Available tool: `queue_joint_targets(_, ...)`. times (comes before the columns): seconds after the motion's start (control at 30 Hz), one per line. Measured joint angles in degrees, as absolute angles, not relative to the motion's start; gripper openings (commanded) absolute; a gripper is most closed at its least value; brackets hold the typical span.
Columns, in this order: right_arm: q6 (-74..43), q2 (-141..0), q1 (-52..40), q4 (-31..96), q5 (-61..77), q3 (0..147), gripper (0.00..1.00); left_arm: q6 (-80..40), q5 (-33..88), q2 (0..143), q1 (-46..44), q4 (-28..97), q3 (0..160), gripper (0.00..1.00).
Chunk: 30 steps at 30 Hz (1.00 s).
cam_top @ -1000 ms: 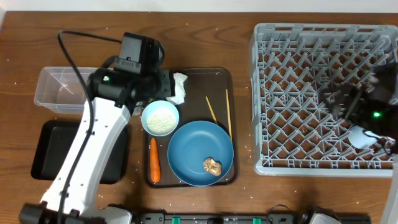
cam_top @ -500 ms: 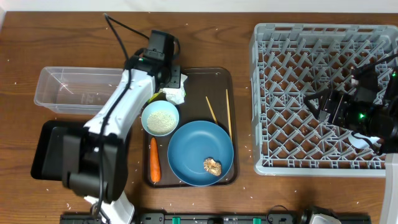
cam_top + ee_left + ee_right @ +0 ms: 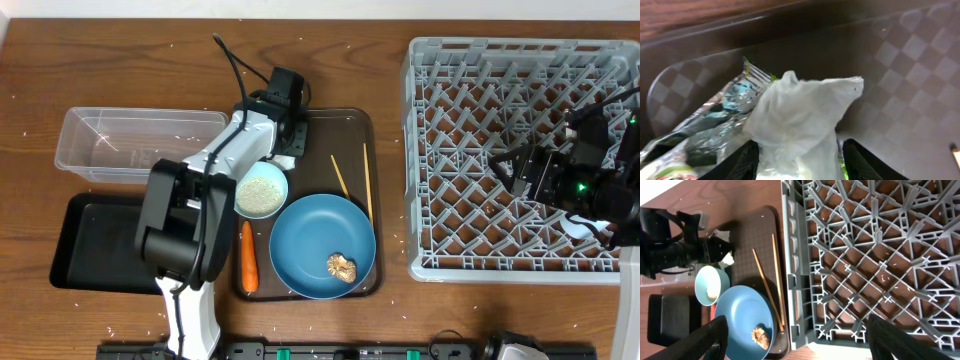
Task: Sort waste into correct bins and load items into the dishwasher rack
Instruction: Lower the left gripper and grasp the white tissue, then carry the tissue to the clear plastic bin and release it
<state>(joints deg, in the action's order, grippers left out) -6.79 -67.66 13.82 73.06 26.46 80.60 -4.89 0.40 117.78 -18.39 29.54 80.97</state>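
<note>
My left gripper (image 3: 287,138) (image 3: 802,161) is open, its fingers either side of the crumpled white tissue (image 3: 800,110) at the brown tray's back left corner. The yellow-green snack wrapper (image 3: 715,125) lies beside the tissue. A pale bowl (image 3: 260,190) holds the rice. The blue plate (image 3: 315,235) carries the tan food scrap (image 3: 342,267). The carrot (image 3: 247,256) lies left of the plate. Two chopsticks (image 3: 366,180) lie behind the plate. My right gripper (image 3: 530,170) (image 3: 810,347) is open and empty above the grey rack (image 3: 440,150).
The clear tub (image 3: 130,145) stands at the back left, the black tray (image 3: 90,240) in front of it. All the food items rest on the brown serving tray (image 3: 360,120). A small pale cup (image 3: 578,222) sits in the rack's front right, partly hidden by my right arm.
My left arm has swung right from beside the clear tub to the tissue on the brown tray. My right gripper shifted slightly left over the rack, then held still.
</note>
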Motion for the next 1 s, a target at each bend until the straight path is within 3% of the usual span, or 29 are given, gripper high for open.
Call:
queue_joint_targets(0.13,-6.79,-67.66,13.82,73.06,26.44,80.60,0.81,-4.78,0.34,117.78,-18.39,29.52,80.97,0.11)
queue_joint_targets(0.17,-6.79,-67.66,13.82,73.08,26.44,80.60,0.81,-4.80,0.23,117.78,-18.41,29.80,80.97,0.08)
queue_joint_targets(0.37,-6.79,-67.66,13.82,73.14,26.28,80.60,0.81,-4.43,-0.01,115.63,-19.03,33.95,80.97,0.08)
queue_joint_targets(0.73,-6.79,-67.66,13.82,73.21,26.20,80.60,0.81,-4.43,-0.01,98.48,-20.58,38.57,81.06,0.06)
queue_joint_targets(1.0,-6.79,-67.66,13.82,73.08,25.82,80.60,0.82,-4.43,-0.01,97.93,-20.71,38.74,81.06,0.09)
